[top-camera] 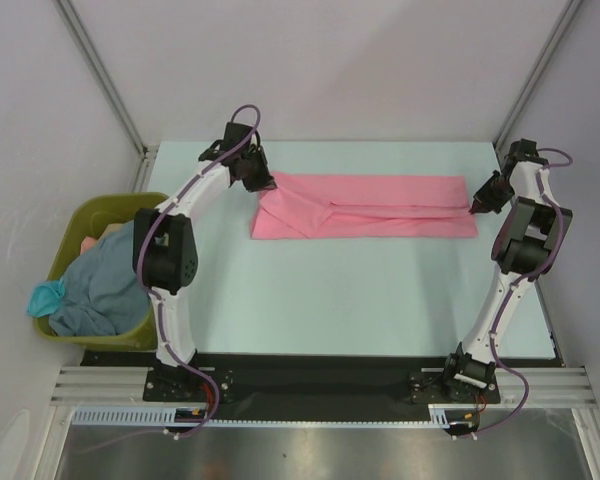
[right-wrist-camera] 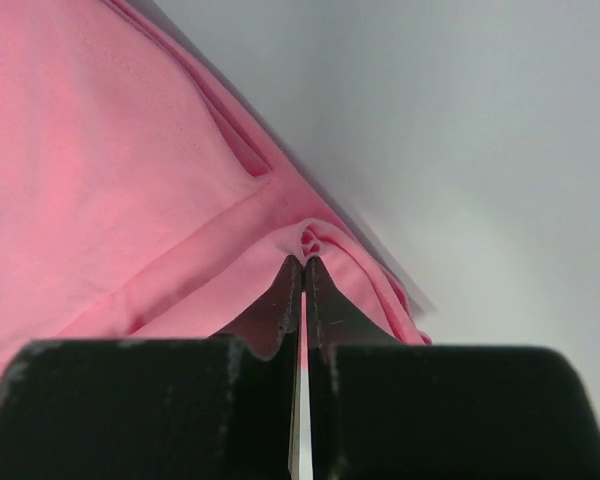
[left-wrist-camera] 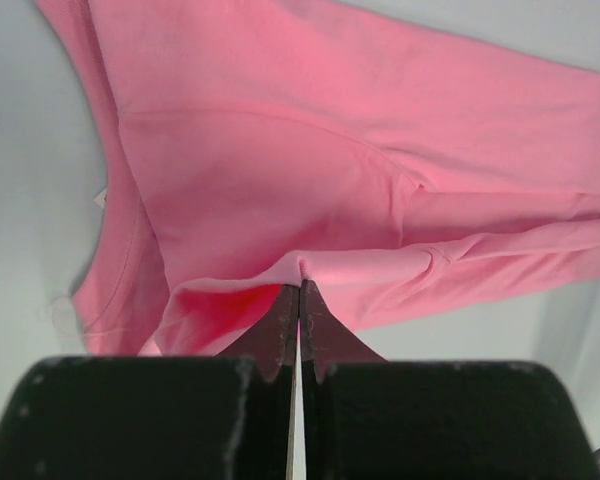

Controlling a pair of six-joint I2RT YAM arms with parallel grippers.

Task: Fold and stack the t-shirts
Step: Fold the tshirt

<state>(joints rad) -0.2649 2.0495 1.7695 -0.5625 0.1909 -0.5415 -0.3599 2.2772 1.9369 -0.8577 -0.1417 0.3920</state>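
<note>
A pink t-shirt point(top-camera: 365, 208) lies as a long folded band across the far middle of the table. My left gripper point(top-camera: 270, 185) is shut on the pink t-shirt's left end; in the left wrist view the gripper point(left-wrist-camera: 299, 290) pinches a fold of the pink cloth point(left-wrist-camera: 310, 170). My right gripper point(top-camera: 474, 207) is shut on the shirt's right end; in the right wrist view the gripper point(right-wrist-camera: 302, 262) pinches a bunched fold of the pink cloth point(right-wrist-camera: 110, 170). Grey-blue point(top-camera: 105, 285) and teal point(top-camera: 46, 296) t-shirts lie heaped in the bin.
An olive-green bin point(top-camera: 108, 208) stands at the left of the table beside the left arm, with a peach cloth point(top-camera: 92, 241) in it too. The pale table point(top-camera: 360, 300) ends at grey walls behind and at both sides.
</note>
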